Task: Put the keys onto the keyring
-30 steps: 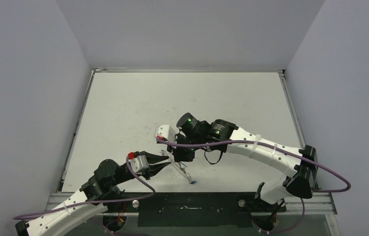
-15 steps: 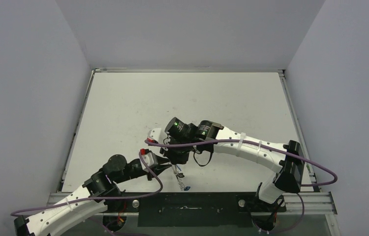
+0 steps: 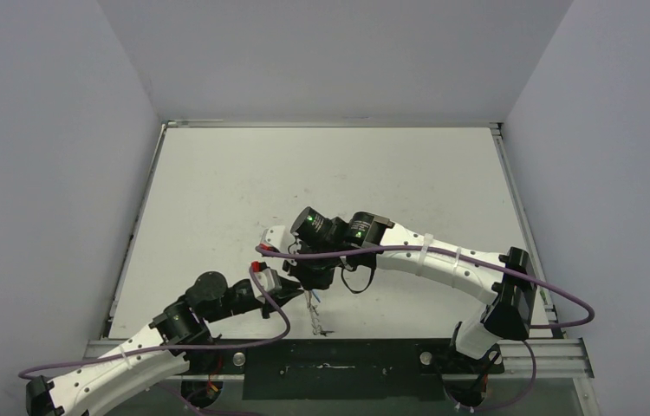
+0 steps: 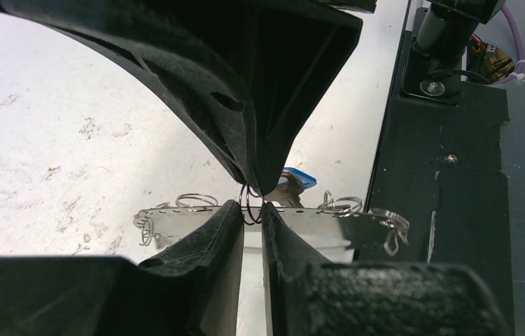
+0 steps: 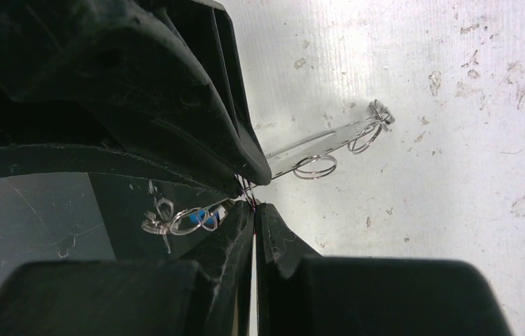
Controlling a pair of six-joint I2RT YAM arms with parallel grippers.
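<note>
At the near edge of the tabletop [image 3: 321,173], just beyond the black base plate [image 3: 330,357], the keyring [image 3: 315,317] is held between the two arms, its lower end reaching toward that edge. The left gripper [image 4: 251,210] approaches from the near left. Its jaws stand a narrow gap apart with one small wire loop [image 4: 251,204] of the keyring between the tips. The loop spans the gap, but whether the pads clamp it cannot be told. In the left wrist view the keyring's flat edge runs level behind these tips, with further small loops [image 4: 197,201] standing up along it and the clasp [image 4: 388,231] at the end nearest the base plate. A blue-capped key [image 4: 296,180] lies against the keyring just beside the tips, on the clasp side; whether it is threaded on cannot be told. The right gripper [image 5: 254,204] comes in from the far right and meets the left gripper tip to tip over the same loop. Its jaws are pressed together and pinch that loop at their very tip. Beyond both grippers the tabletop is white and scuffed
</note>
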